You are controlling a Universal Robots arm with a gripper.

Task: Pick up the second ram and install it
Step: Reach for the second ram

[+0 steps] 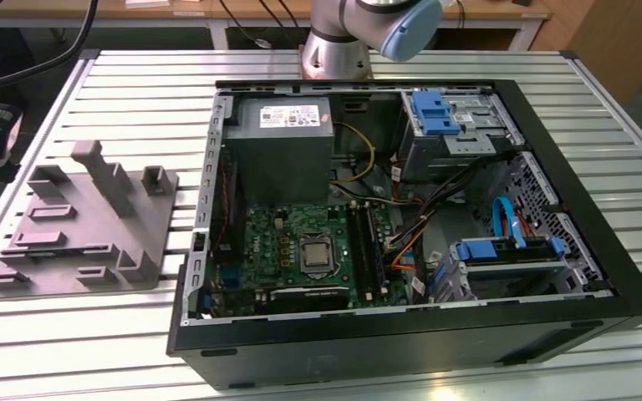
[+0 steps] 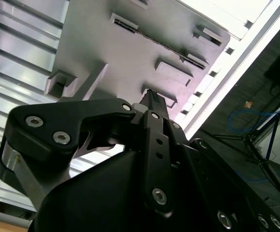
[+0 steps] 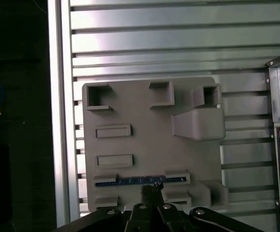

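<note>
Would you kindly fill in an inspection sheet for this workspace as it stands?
Surface: slatted metal table.
Job's things: second ram on edge in a slot of the grey holder tray; open computer case with motherboard.
Clutter: nothing seen.
Grippers: gripper shut, above the tray near the ram.
Cables: wires inside the case; blue cable on the floor.
Surroundings: wooden desk behind the table.

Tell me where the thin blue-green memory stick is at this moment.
In the first wrist view, the thin blue-green memory stick sits in a long slot of the grey plastic holder tray, appearing just past the tip of the black gripper.
</note>
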